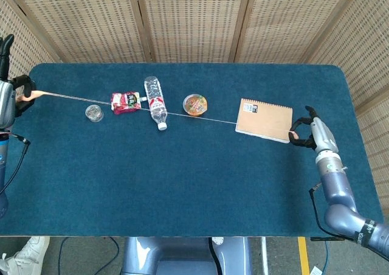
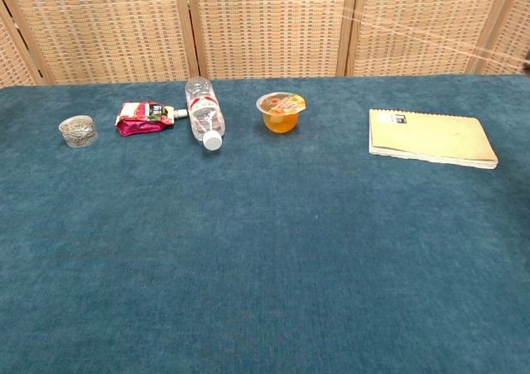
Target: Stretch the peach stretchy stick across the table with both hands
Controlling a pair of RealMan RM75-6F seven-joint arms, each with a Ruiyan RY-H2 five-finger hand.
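Note:
The peach stretchy stick (image 1: pixel 209 118) is pulled into a thin taut line above the blue table (image 1: pixel 182 190), running from far left to far right. My left hand (image 1: pixel 7 101) sits at the left edge of the head view, past the table's left side, and pinches the thicker peach end. My right hand (image 1: pixel 311 135) is beyond the notebook near the table's right side, its fingers curled around the other end. Neither hand shows in the chest view; there only a faint strand of the stick (image 2: pixel 431 41) crosses the top right.
Under the line lie a small glass jar (image 1: pixel 93 112), a red pouch (image 1: pixel 124 101), a lying water bottle (image 1: pixel 155 101), a jelly cup (image 1: pixel 195 104) and a tan notebook (image 1: pixel 264 120). Woven screens stand behind the table.

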